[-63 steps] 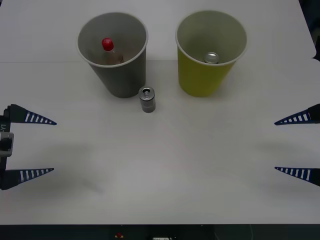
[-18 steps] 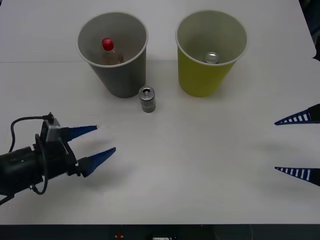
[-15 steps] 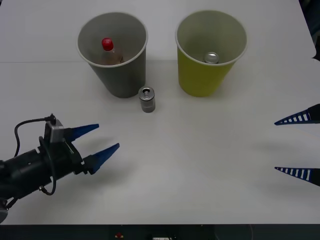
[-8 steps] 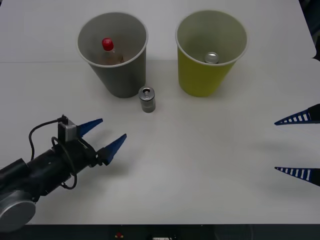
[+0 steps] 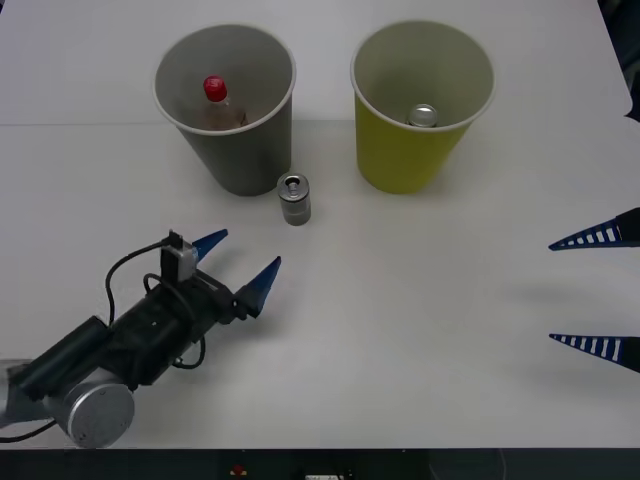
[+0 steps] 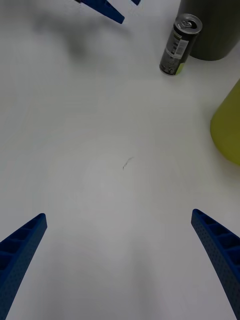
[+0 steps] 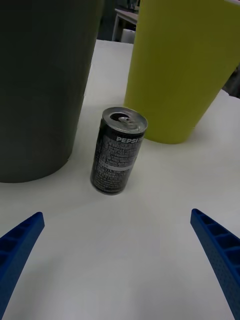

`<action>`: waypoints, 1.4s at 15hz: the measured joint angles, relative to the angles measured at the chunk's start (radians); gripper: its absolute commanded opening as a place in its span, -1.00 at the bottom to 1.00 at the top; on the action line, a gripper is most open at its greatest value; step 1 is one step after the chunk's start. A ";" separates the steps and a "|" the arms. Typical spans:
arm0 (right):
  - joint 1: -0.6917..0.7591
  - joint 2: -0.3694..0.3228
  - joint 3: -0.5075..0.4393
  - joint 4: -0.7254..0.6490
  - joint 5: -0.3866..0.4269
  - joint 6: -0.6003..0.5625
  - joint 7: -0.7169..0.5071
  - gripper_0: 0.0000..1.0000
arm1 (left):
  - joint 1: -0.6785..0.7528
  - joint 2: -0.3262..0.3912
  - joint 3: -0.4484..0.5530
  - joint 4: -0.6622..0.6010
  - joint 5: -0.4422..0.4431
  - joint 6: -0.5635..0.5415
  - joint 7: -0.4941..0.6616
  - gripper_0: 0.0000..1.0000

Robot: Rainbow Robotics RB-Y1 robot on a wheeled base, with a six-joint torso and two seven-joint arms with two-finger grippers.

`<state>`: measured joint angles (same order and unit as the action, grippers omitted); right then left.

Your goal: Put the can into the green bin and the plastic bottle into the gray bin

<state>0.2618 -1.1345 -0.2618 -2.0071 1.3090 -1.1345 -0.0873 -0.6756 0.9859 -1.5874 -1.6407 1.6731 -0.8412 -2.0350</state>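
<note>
Front view: nearest to us, our left claw (image 5: 243, 258) reaches in low over the white table (image 5: 400, 320) from the near left, its two blue fingers spread wide and holding nothing, tips aimed toward the far right. Our right claw (image 5: 598, 292) waits at the right edge, fingers likewise wide apart and empty. A little beyond the left claw's tips, and clear of them, a can (image 5: 294, 199) stands upright on the table, pull-tab top up. We see it just in front of the gray bin (image 5: 226, 110), close to that bin's base, with the green bin (image 5: 422, 105) farther to its right. Both bins stand upright side by side at the far part of the table, gray on the left, green on the right. Inside the gray bin the plastic bottle (image 5: 218, 104) stands with its red cap up; inside the green bin lies a second can (image 5: 423, 115), its silver top showing.
</note>
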 measured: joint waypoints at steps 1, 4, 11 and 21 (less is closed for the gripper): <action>0.000 0.000 0.000 0.000 0.000 0.000 0.000 1.00 | -0.010 -0.028 0.000 0.022 0.023 -0.001 -0.021 1.00; 0.000 0.000 0.000 0.000 0.000 0.000 0.000 1.00 | -0.047 -0.140 0.000 0.138 0.057 -0.001 -0.030 1.00; 0.000 0.000 0.000 0.000 0.000 0.000 0.000 1.00 | -0.135 -0.318 -0.001 0.363 0.135 0.026 -0.030 1.00; 0.000 0.000 0.000 0.000 0.000 0.000 0.000 1.00 | -0.212 -0.422 0.000 0.491 0.226 0.086 -0.028 1.00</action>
<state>0.2618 -1.1345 -0.2618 -2.0071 1.3090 -1.1345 -0.0873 -0.8879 0.5643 -1.5878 -1.1496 1.8991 -0.7556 -2.0634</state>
